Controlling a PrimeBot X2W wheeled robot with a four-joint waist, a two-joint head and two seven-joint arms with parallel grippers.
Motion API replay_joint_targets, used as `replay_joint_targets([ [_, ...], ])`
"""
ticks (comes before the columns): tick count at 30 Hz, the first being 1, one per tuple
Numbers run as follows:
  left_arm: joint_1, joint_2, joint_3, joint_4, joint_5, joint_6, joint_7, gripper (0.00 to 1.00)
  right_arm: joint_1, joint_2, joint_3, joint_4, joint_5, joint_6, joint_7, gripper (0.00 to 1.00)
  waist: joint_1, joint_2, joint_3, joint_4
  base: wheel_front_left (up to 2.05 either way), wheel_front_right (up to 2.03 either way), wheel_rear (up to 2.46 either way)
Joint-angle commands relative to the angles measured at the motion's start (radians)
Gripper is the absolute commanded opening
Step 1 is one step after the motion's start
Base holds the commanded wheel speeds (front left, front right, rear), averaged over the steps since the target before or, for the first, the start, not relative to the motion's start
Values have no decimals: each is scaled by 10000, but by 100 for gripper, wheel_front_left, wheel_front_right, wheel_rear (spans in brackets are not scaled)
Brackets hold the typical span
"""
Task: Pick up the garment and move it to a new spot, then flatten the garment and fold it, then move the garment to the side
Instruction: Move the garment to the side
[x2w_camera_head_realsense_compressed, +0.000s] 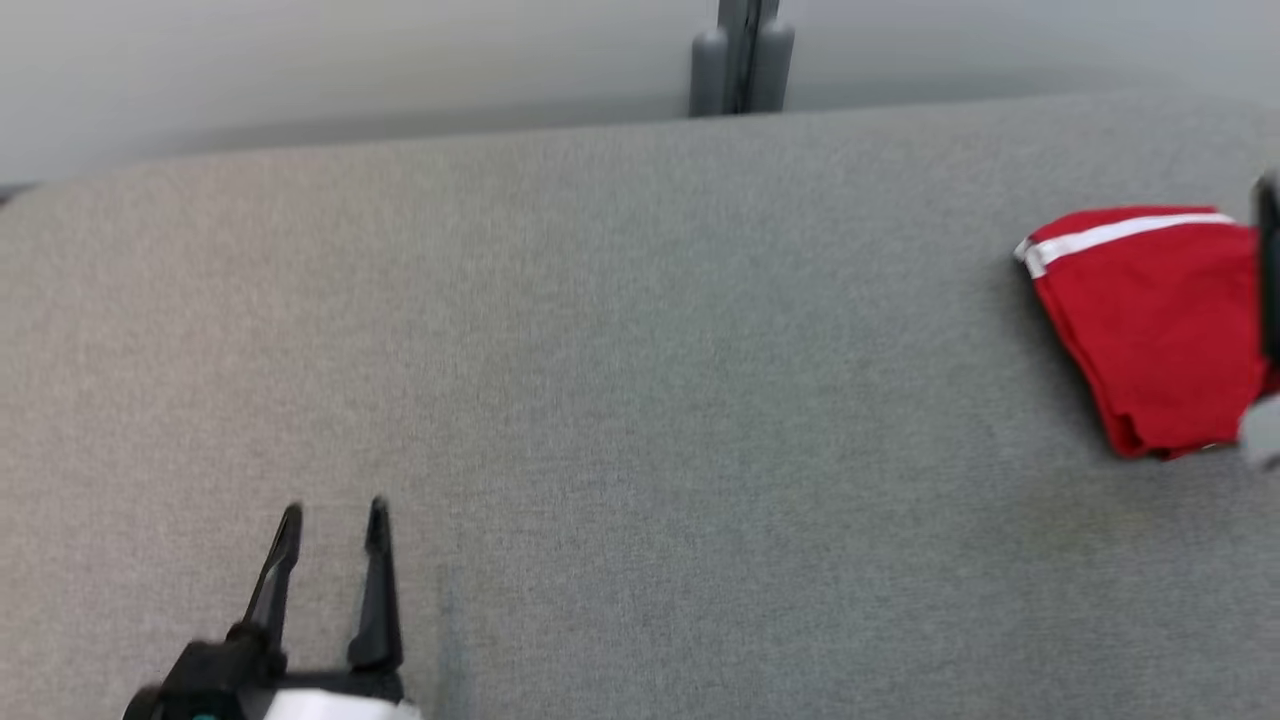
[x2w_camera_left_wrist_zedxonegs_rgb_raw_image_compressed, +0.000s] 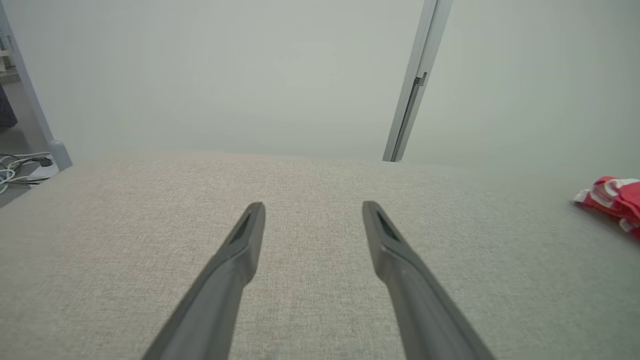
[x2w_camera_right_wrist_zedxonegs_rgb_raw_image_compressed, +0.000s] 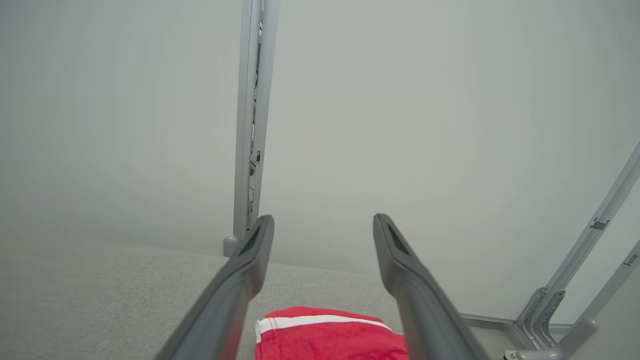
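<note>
The garment (x2w_camera_head_realsense_compressed: 1150, 330) is lying folded, red with a white stripe along its far edge, near the right end of the grey tabletop (x2w_camera_head_realsense_compressed: 640, 400) in the head view. A dark finger (x2w_camera_head_realsense_compressed: 1268, 270) of your right arm is crossing its right edge, though I cannot tell whether it is touching the cloth. Your left pincer (x2w_camera_head_realsense_compressed: 335, 507) is sitting at the lower left, well apart from the garment, with its jaws spread wide and holding nothing.

The left wrist view is showing the same. Both fingers are standing apart over bare fabric, and the garment is sitting far off at the right edge.

In the right wrist view, your right pincer (x2w_camera_right_wrist_zedxonegs_rgb_raw_image_compressed: 324, 220) is hanging over the garment with its jaws fully spread and nothing gripped between them. The folded cloth is lying low between the two fingers.

To my eye you are finishing the last step, since the garment is already folded and at the side. To do it well, you should be raising the right arm straight up before drawing it back, so neither finger is dragging a layer and opening the fold. Keep the left arm clear of the garment.
</note>
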Motion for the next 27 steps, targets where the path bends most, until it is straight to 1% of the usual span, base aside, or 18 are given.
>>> replay_joint_targets([
  [1,54,44,6,4,-23,54,-40,100,-76,-66,-47,48,22,0,6,100,0,-1,-532,-155,0,0,0],
  [2,400,39,198,109,-32,23,-40,100,836,456,94,-395,-188,1,-465,100,0,-1,-944,-249,0,0,0],
  [5,880,39,417,227,-44,130,-42,100,2132,1274,232,-714,-303,0,-1155,100,0,-1,-1361,-398,0,0,0],
  [7,1104,38,506,252,-18,137,-42,100,2874,1746,269,-589,-652,0,-1541,100,0,-1,-1493,-463,0,0,0],
  [11,1318,44,516,407,9,-92,-42,100,3881,2604,468,-141,-1417,1,-2068,100,0,-1,-1598,-471,0,0,0],
  [12,1342,44,504,494,30,-144,-42,100,4089,2625,623,-21,-1810,3,-2129,100,0,-1,-1637,-453,0,0,0],
  [14,1366,42,522,633,89,-220,-42,100,4417,2963,752,193,-1891,0,-2194,100,0,-1,-1671,-447,0,0,0],
  [15,1368,41,535,718,75,-215,-42,100,4527,2994,823,221,-2142,1,-2216,100,0,-1,-1687,-437,0,0,0],
  [19,1480,41,579,963,17,-167,-42,100,4955,3269,663,0,-2598,0,-2213,100,0,-1,-1861,-411,0,0,0],
  [22,1505,41,593,1018,-23,-124,-42,100,5125,3397,423,-190,-2653,0,-2216,100,0,-1,-2002,-362,0,0,0],
  [24,1559,41,590,1066,-73,-109,-42,100,5181,3425,67,-217,-2583,0,-2214,100,0,-1,-2052,-330,0,0,0],
  [27,1606,42,571,1116,-92,-100,-42,100,5151,3450,-181,-111,-2314,0,-2209,100,0,-1,-2119,-294,0,0,0],
])
